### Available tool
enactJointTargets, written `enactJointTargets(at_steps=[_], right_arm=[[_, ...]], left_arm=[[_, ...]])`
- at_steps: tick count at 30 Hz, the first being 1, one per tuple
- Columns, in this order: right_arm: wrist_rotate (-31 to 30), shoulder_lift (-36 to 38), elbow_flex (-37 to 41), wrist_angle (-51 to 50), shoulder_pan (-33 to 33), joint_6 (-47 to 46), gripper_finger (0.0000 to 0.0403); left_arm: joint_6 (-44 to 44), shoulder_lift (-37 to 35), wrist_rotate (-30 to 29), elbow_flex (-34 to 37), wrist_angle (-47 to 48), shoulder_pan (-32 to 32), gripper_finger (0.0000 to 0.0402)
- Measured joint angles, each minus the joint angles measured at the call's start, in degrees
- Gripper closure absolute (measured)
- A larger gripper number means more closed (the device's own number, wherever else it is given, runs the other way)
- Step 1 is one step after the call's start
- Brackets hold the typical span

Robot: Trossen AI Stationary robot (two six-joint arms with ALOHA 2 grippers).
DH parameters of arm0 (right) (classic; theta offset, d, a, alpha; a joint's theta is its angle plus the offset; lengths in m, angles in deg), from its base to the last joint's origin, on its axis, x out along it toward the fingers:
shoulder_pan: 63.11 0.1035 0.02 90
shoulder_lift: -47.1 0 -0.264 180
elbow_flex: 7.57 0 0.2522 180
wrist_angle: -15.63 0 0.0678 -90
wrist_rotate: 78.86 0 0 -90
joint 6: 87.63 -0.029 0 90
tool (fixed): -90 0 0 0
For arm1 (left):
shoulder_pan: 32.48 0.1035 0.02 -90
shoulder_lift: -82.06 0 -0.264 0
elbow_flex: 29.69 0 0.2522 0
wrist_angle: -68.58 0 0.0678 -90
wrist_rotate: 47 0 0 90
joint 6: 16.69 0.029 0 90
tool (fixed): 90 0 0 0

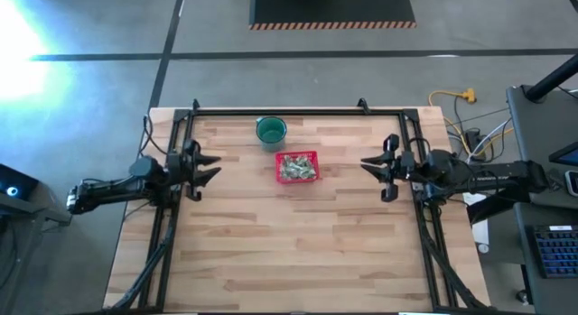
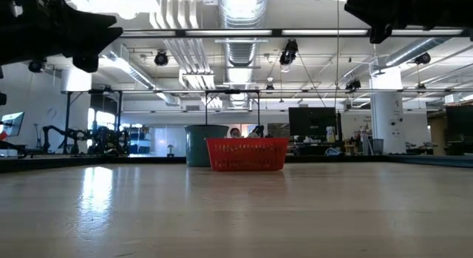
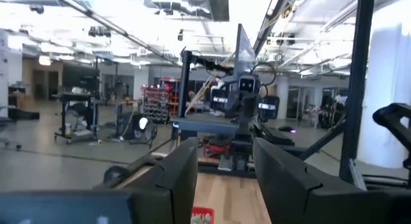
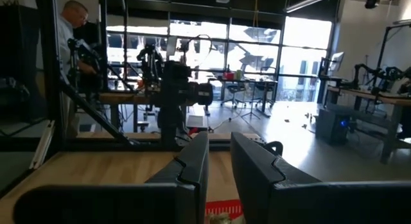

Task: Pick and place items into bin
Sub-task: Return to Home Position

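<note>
L gripper (image 1: 209, 167) part open, R gripper (image 1: 367, 163) narrow-gapped, both at table (image 1: 289, 252) sides; red bin (image 1: 279, 168) w/ packets (image 1: 297, 170) between.

Green cup (image 2: 196, 145) partly behind red basket (image 2: 247, 154), low view.

Round green cup (image 1: 271, 131) sits on wood table (image 1: 289, 252), upper middle of high view. Black mat w/ orange stripe edge (image 1: 332, 8) lies on grey floor (image 1: 90, 80), top middle. Yellow cord (image 1: 452, 97) at right. Keyboard (image 1: 553, 247) in lower right corner. Right wrist view: person (image 4: 67, 31) stands upper left.
</note>
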Motion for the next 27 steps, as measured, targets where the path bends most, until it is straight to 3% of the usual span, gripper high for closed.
enactJointTargets(at_steps=[6,18,27], right_arm=[[0.0,-0.1,0.0,0.7,0.7,0.4,0.0346],[0.0,-0.1,0.1,0.3,0.7,-0.2,0.0346],[0.0,-0.1,0.1,-1.5,0.7,0.1,0.0346]], left_arm=[[-2.6,-0.9,1.6,1.2,0.3,-0.8,0.0267],[0.5,-0.7,3.8,1.3,1.9,-3.5,0.0267],[3.0,-1.3,-2.3,1.3,12.3,-3.5,0.0267]])
